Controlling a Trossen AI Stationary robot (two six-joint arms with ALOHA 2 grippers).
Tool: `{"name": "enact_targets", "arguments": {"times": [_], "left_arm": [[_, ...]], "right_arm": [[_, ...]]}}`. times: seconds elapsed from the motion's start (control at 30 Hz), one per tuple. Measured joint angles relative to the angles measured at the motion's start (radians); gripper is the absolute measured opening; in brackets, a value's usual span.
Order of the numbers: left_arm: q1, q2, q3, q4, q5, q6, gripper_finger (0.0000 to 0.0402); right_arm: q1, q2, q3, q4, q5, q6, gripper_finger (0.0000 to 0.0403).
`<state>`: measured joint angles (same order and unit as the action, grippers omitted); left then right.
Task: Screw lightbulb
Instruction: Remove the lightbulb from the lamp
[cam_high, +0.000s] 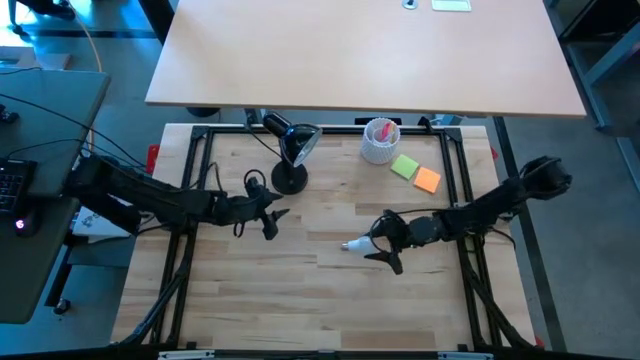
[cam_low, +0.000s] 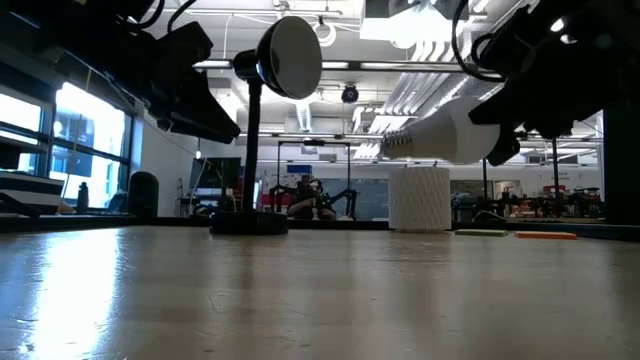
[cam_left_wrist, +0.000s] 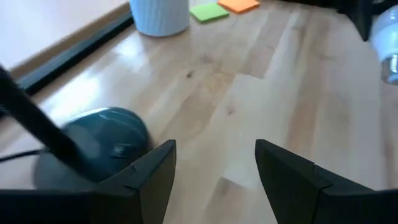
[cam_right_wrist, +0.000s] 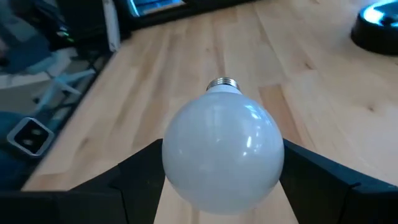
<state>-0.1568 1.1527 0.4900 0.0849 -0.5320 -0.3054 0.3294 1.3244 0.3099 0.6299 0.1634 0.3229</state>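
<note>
- Left tool (cam_high: 272, 220) is hovering over the tabletop (cam_high: 300, 290), just in front of the desk lamp's round base (cam_high: 289, 181); its fingers (cam_left_wrist: 152, 180) are standing wide apart and gripping nothing.
- Desk lamp (cam_high: 292, 150) is standing at the back of the tabletop, its shade (cam_low: 290, 57) raised on the stem.
- Lightbulb (cam_high: 354, 244) is hanging above the middle of the tabletop, its screw base (cam_right_wrist: 222, 83) pointing toward the left arm.
- Right tool (cam_high: 388, 245) is clamping the bulb's round glass (cam_right_wrist: 222, 155) between both fingers.
- White ribbed cup (cam_high: 380, 141) is sitting at the back, right of the lamp, with green (cam_high: 405, 166) and orange (cam_high: 427, 180) sticky notes beside it.
</note>
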Motion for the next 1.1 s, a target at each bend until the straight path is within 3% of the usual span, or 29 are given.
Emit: {"name": "enact_targets", "arguments": {"times": [0.23,0.43,0.6,0.8,0.93,1.1], "left_arm": [[0.000,-0.006,0.000,0.081,-0.053,0.080,0.0215],[0.008,-0.021,0.000,0.193,-0.035,0.083,0.0215],[0.021,-0.032,0.001,0.263,-0.156,0.124,0.0215],[0.050,-0.048,0.000,0.285,-0.102,0.111,0.0215],[0.033,-0.049,0.000,0.279,-0.046,0.069,0.0215],[-0.043,-0.055,0.000,0.277,-0.077,0.069,0.0215]], "right_arm": [[0.004,0.111,0.016,-0.021,0.019,0.040,0.0277],[0.038,0.097,0.015,-0.174,0.093,0.039,0.0277],[0.032,0.065,0.014,-0.359,0.103,0.088,0.0277],[0.016,0.070,0.017,-0.383,0.099,0.185,0.0278],[-0.009,0.073,0.034,-0.413,0.059,0.177,0.0300],[-0.060,0.074,0.067,-0.508,-0.026,0.149,0.0346]]}}
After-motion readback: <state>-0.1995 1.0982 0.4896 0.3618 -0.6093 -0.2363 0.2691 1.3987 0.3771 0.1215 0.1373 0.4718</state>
